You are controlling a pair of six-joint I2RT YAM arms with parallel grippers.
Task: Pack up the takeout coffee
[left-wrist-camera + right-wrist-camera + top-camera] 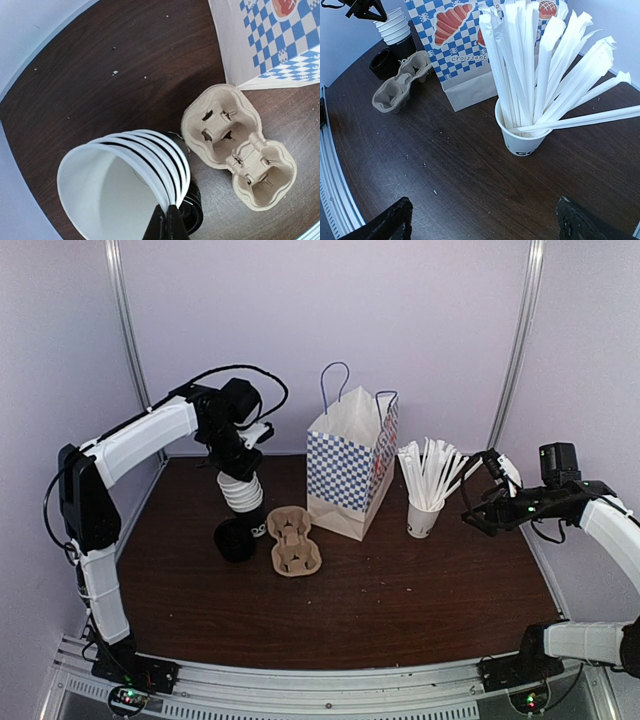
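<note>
Where the left arm arches over from the left side of the bench [350, 610], its left hand [167, 222] points down onto the stack of lidless cups [125, 175], fingers clenched together on the rim of the top cup. The right arm reaches in low from the right edge. Its right hand [483, 205] hangs released, fingers spread wide, just short of the white cup [520, 137] of wrapped sticks [540, 65].

Counted:
- About five rims show in the stack.
- One pile of black lids stands on the bench just in front of the stack and just left of the carrier.
- One pulp cup carrier [293, 540].
- One checkered bag [350, 465], upright with its mouth open, behind the carrier.
- One white cup, its sticks too overlapped to count.

The stack stands near the bench's left rear corner, close to the wall [50, 360]. Bare wood runs from the carrier and bag to the near rail [330, 680]. A narrow gap lies between bag and white cup.
</note>
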